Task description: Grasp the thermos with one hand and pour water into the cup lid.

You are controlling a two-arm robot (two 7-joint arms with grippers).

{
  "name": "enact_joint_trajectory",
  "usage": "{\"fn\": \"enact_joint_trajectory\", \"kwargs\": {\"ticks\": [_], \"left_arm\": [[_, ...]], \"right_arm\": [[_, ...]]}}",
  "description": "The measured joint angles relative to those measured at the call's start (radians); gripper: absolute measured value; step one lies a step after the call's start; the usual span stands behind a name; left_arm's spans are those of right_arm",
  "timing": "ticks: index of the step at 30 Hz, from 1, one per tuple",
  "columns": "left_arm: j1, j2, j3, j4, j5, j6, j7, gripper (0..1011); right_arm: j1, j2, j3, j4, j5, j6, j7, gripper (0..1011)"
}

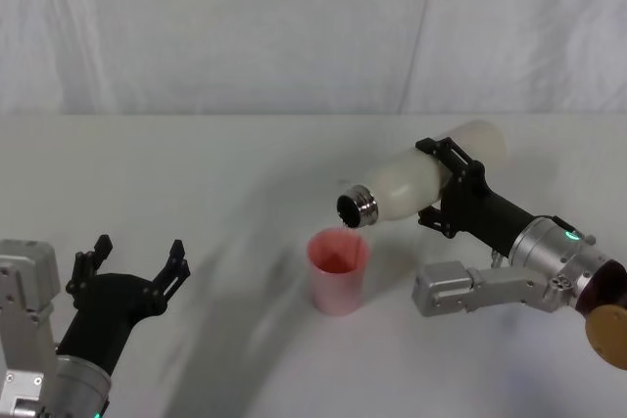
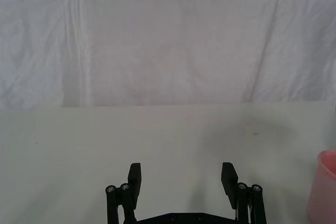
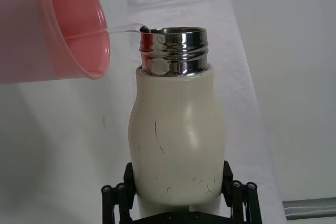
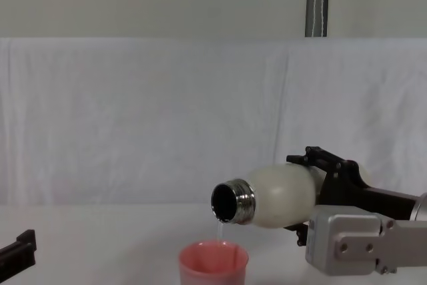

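- The right gripper [image 1: 449, 186] is clamped around the bottle [image 1: 421, 178], holding it tipped on its side, up above the pink cup [image 1: 339, 269].
- The left gripper [image 1: 137, 261] sits well to the left of the cup, fingers [image 2: 134, 178] spread apart, holding nothing.

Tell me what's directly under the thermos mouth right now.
The pink cup lid stands upright on the table under the steel neck of the thermos, held tilted by the right gripper. A thin water stream falls into it. The water level cannot be seen.

Tipped thermos [image 1: 411, 183] above upright cup lid [image 1: 339, 269]
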Motion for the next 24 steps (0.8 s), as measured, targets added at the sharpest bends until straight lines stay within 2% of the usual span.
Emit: {"fn": "enact_joint_trajectory", "kwargs": {"ticks": [24], "left_arm": [[0.000,0.000,0.000,0.000,0.000,0.000,0.000,1001]], "right_arm": [[0.002,0.002,-0.002,0.001,0.002,-0.001,-0.001,960]]}}
